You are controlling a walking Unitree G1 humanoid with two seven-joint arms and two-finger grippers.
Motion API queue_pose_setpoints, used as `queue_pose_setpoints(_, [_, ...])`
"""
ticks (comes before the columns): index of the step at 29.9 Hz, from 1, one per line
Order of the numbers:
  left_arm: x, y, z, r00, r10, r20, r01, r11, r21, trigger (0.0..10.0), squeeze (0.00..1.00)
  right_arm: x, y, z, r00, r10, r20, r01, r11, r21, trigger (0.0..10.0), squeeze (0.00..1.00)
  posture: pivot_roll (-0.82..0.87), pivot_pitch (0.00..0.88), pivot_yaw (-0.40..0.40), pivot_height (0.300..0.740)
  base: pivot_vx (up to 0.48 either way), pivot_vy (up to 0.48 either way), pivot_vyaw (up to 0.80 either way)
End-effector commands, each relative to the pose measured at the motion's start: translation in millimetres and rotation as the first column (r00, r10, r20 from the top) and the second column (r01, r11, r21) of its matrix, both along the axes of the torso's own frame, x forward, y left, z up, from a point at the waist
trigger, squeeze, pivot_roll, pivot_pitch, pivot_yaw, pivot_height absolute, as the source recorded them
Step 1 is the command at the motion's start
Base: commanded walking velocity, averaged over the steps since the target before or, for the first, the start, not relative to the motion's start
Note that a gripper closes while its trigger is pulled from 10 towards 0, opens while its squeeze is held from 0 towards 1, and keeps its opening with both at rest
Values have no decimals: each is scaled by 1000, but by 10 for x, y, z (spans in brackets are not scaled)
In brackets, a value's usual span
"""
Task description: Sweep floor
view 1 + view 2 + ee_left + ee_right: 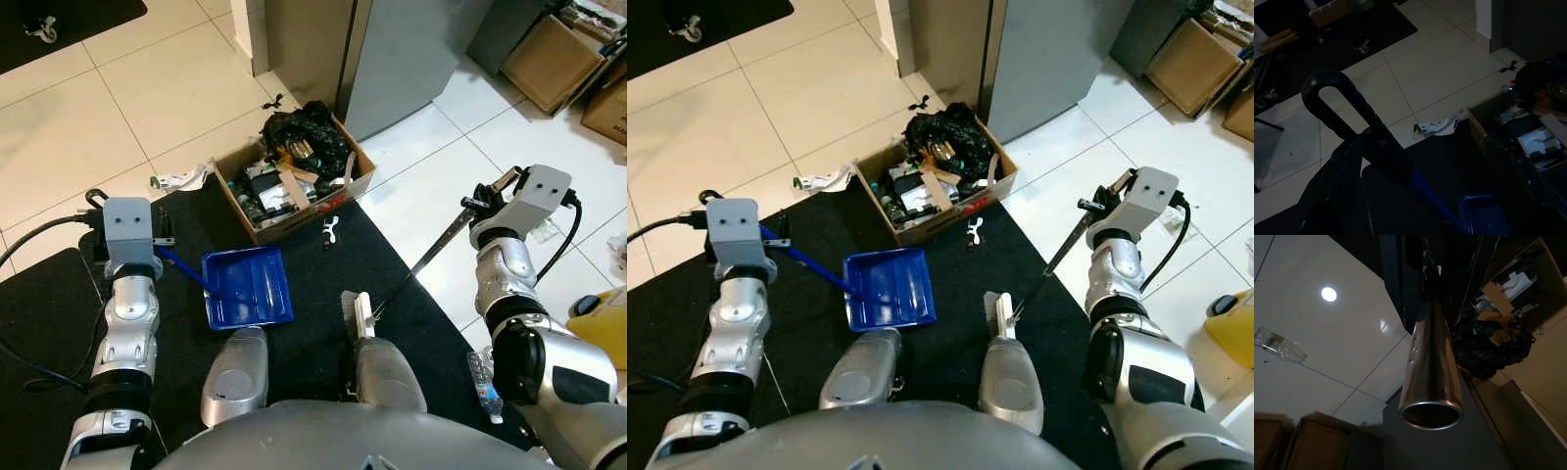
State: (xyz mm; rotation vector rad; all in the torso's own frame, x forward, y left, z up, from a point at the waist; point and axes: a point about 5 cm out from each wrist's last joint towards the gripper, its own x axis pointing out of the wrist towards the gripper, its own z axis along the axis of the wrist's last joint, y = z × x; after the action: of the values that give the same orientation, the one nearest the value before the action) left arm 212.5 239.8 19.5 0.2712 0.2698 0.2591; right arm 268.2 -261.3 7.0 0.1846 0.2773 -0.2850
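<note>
A blue dustpan lies flat on the black mat in front of my feet. Its blue shaft ends in a black loop handle, and my left gripper is shut on that handle at the left. A broom with a thin metal pole slants down to its brush head, which rests on the mat just right of the dustpan. My right gripper is shut on the pole's upper end. A small white scrap lies on the mat beyond the brush.
An open cardboard box stuffed with rubbish and a black bag stands beyond the dustpan. A crumpled wrapper lies on the tiles to its left. A grey cabinet rises behind. A plastic bottle and a yellow container sit at the right.
</note>
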Motion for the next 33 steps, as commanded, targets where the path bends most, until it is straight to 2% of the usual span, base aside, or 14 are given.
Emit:
queue_pose_setpoints(1, [-10,90,24,1000,20,4,-20,1000,20,10000,0,-114,1,-127,996,13,-83,-14,1000,-13,10000,0,166,0,-20,740,0,0,0])
queue_pose_setpoints(17, [87,226,150,998,47,51,-49,997,54,10000,0,-120,4,-131,996,14,-83,-15,1000,-13,10000,0,166,0,-14,740,0,0,0])
queue_pose_setpoints(30, [92,209,100,997,64,42,-66,997,49,10000,0,-124,-2,-133,996,11,-83,-13,1000,-13,10000,0,163,0,-17,740,0,0,0])
queue_pose_setpoints(33, [106,251,121,995,88,48,-91,995,51,10000,0,-126,-3,-135,996,11,-85,-13,1000,-12,10000,0,163,0,-19,740,0,0,0])
